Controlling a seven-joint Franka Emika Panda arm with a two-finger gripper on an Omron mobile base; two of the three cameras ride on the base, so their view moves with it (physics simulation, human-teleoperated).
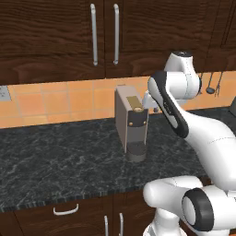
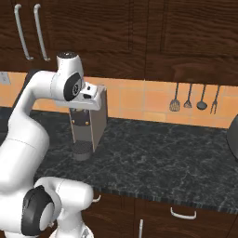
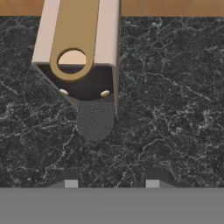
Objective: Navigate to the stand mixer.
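The base faces a dark marble counter (image 1: pixel 69 156) with the coffee machine (image 1: pixel 131 122) at frame centre in the left base view and left of centre in the right base view, so the robot is parked before the wrong appliance. The mixer (image 2: pixel 233 135) is probably the dark rounded shape cut off at the right edge of the right base view, with a matching dark sliver at the right edge of the left base view; too little shows to be sure, and that is the first risk: taking the boxy machine for the goal and stopping here. In the hand view the gripper (image 3: pixel 111 183) hangs above the counter, looking down on the machine's top and drip tray, its two tips apart with nothing between them. The arm (image 1: pixel 184 115) is folded high, with the hand close to the machine's upper right side in the left base view. If the base drives sideways toward the right of the frame, a swing of the elbow or hand could, I judge, clip the machine or nudge it along the counter. Driving too close could also bump the lower cabinets (image 2: pixel 186 218). The utensils (image 2: pixel 195 100) on the tiled wall sit well behind and look safe.
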